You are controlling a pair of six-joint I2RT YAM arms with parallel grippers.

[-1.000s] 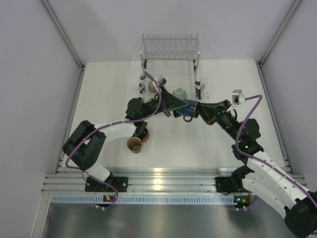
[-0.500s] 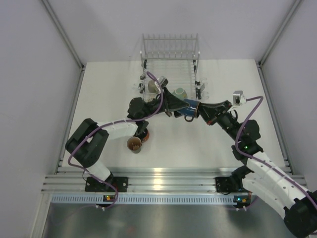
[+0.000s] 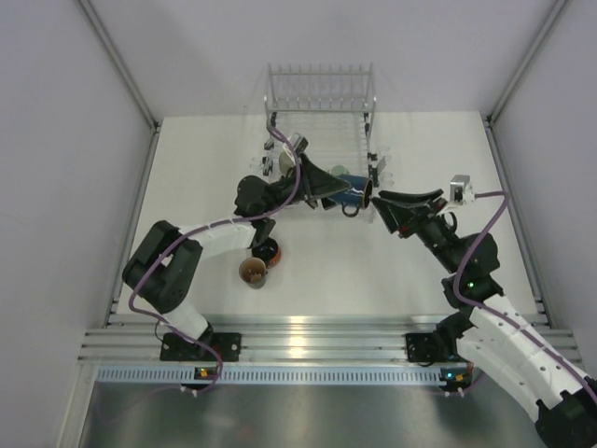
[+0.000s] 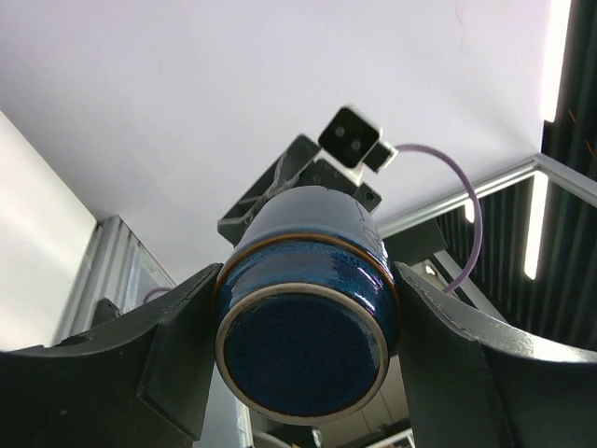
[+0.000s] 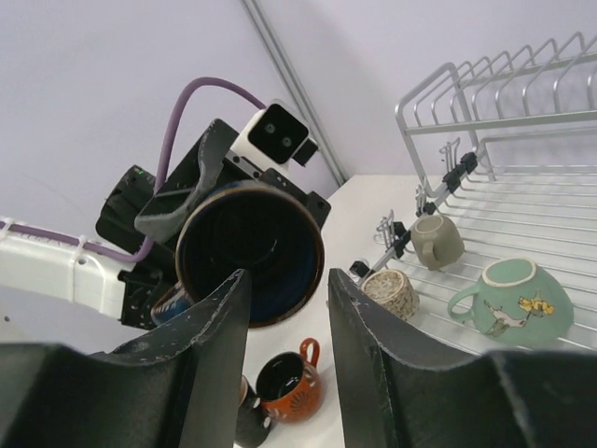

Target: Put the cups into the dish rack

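Observation:
The dark blue cup (image 3: 350, 193) hangs on its side above the near end of the dish rack (image 3: 324, 131). My left gripper (image 3: 343, 191) is shut on it; in the left wrist view its fingers press both sides of the cup (image 4: 303, 350), base toward the camera. My right gripper (image 3: 375, 198) stands open just right of the cup, not touching it. In the right wrist view the cup's mouth (image 5: 250, 252) faces my open right gripper (image 5: 284, 317). A mint-green cup (image 5: 508, 301) and a tan cup (image 5: 437, 241) lie in the rack (image 5: 532, 201).
A speckled beige cup (image 5: 390, 292) sits at the rack's near corner. An orange-brown cup (image 3: 252, 273) and a black cup (image 3: 268, 250) stand on the white table under the left arm. Side walls with metal rails close in the table on both sides.
My right gripper has opened, let go of the dark blue cup and drawn back to the right. My left gripper has closed on the cup and now holds it alone, nearer the rack.

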